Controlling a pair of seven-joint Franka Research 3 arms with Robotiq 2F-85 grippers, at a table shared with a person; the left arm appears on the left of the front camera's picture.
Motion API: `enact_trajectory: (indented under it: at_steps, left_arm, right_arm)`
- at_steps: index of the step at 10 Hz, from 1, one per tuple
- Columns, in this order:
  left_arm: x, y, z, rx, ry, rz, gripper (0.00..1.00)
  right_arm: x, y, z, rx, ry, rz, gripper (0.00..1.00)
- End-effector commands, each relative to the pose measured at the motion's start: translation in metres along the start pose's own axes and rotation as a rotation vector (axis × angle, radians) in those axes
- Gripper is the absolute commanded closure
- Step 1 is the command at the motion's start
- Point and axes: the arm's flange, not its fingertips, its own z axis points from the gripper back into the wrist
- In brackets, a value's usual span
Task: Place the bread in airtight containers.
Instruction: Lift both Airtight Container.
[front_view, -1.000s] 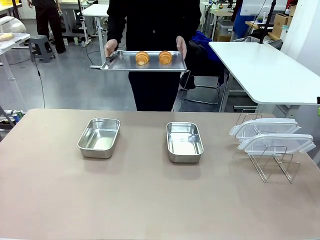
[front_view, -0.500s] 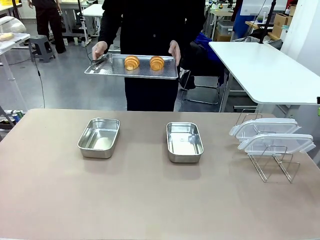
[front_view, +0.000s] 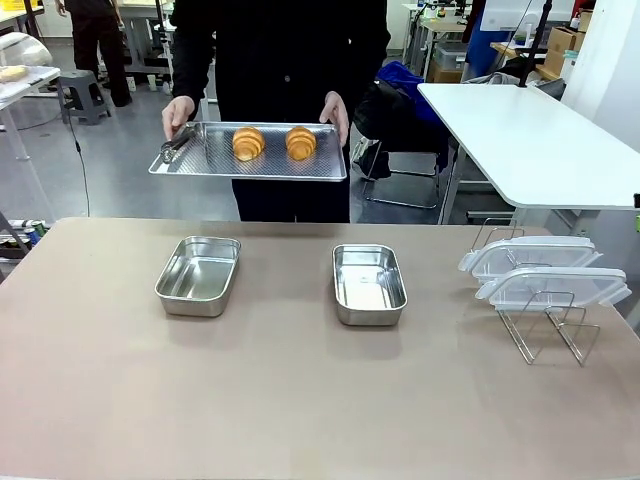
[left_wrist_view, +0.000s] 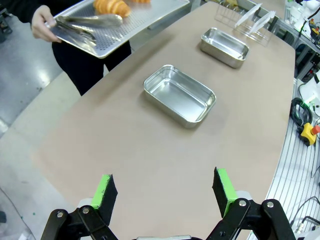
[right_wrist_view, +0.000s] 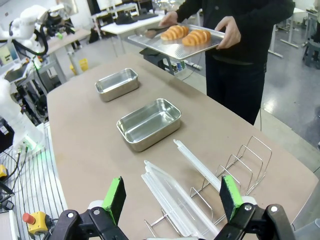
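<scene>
Croissants (front_view: 248, 143) lie far ahead of my left pincer (left_wrist_view: 162, 181) and right pincer (right_wrist_view: 172, 185), both open and empty; I should wait, then grip gently.

Tan table (front_view: 300, 410), two steel pans (front_view: 198, 276) (front_view: 369, 284), wire rack (front_view: 547, 335)
</scene>
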Motion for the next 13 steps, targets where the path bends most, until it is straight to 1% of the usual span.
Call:
enact_trajectory:
  at_steps: [1,6,7,8,9,10,11,12,13]
  left_arm:
    - [0.0,0.001,0.001,-0.007,-0.021,-0.02,0.0]
    - [0.0,0.001,0.001,-0.007,-0.021,-0.02,0.0]
    - [0.0,0.0,0.0,0.0,0.0,0.0,0.0]
    - [0.025,0.001,-0.02,-0.014,0.074,0.011,0.0]
    - [0.064,0.003,-0.033,-0.01,0.156,0.013,0.0]
    - [0.099,0.002,-0.047,0.013,0.24,0.039,0.0]
    - [0.133,0.0,-0.066,0.049,0.328,0.057,0.0]
    - [0.159,-0.004,-0.09,0.095,0.405,0.087,0.0]
    - [0.176,-0.012,-0.113,0.138,0.477,0.131,0.0]
  right_arm:
    - [0.002,-0.004,-0.001,-0.003,-0.028,0.027,0.0]
    - [0.002,-0.004,-0.001,-0.003,-0.028,0.027,0.0]
    - [0.0,0.0,0.0,0.0,0.0,0.0,0.0]
    - [0.028,0.008,-0.028,0.022,0.024,-0.012,0.0]
    - [0.062,0.02,-0.063,0.007,0.089,-0.003,0.0]
    - [0.087,0.031,-0.096,-0.038,0.184,-0.012,0.0]
    - [0.109,0.046,-0.131,-0.125,0.265,-0.04,0.0]
    - [0.125,0.062,-0.165,-0.219,0.344,-0.065,0.0]
    - [0.135,0.081,-0.196,-0.287,0.421,-0.083,0.0]
